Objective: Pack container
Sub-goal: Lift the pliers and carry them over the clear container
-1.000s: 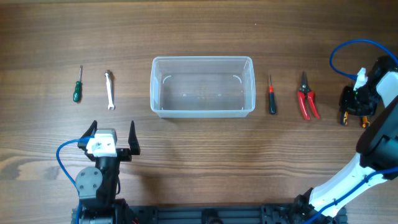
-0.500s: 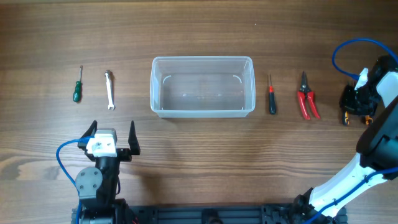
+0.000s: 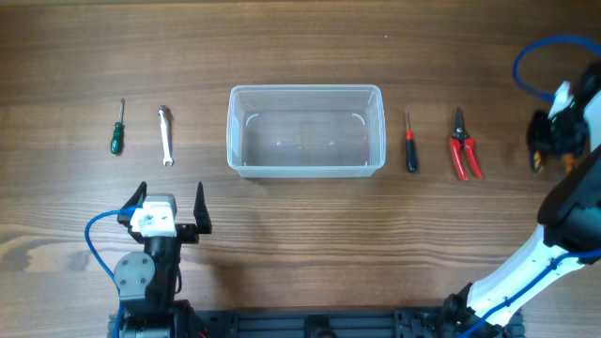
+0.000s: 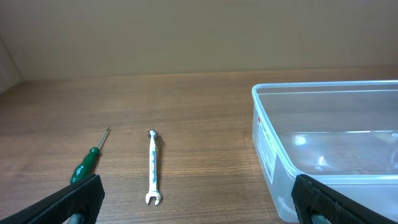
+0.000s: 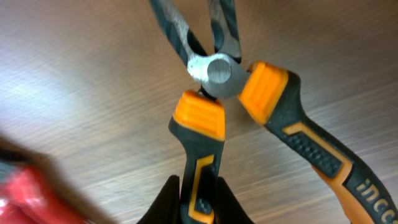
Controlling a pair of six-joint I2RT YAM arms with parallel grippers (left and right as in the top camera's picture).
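Note:
The clear plastic container (image 3: 306, 130) stands at the table's middle; its left end shows in the left wrist view (image 4: 323, 149). My right gripper (image 3: 547, 148) at the far right is shut on one handle of the orange-and-black pliers (image 5: 249, 93) and holds them off the table (image 5: 196, 202). My left gripper (image 3: 170, 207) is open and empty near the front left (image 4: 193, 199). A green screwdriver (image 3: 116, 130) and a silver wrench (image 3: 165, 135) lie left of the container. A red-and-black screwdriver (image 3: 409, 143) and red pruners (image 3: 464, 146) lie to its right.
The wrench (image 4: 153, 167) and green screwdriver (image 4: 88, 163) lie ahead of the left gripper. A blurred red shape (image 5: 31, 196) shows at the lower left of the right wrist view. A blue cable (image 3: 549, 56) loops above the right arm.
My right gripper has lifted the orange pliers off the table and moved them a little up and to the right. The left arm has not moved.

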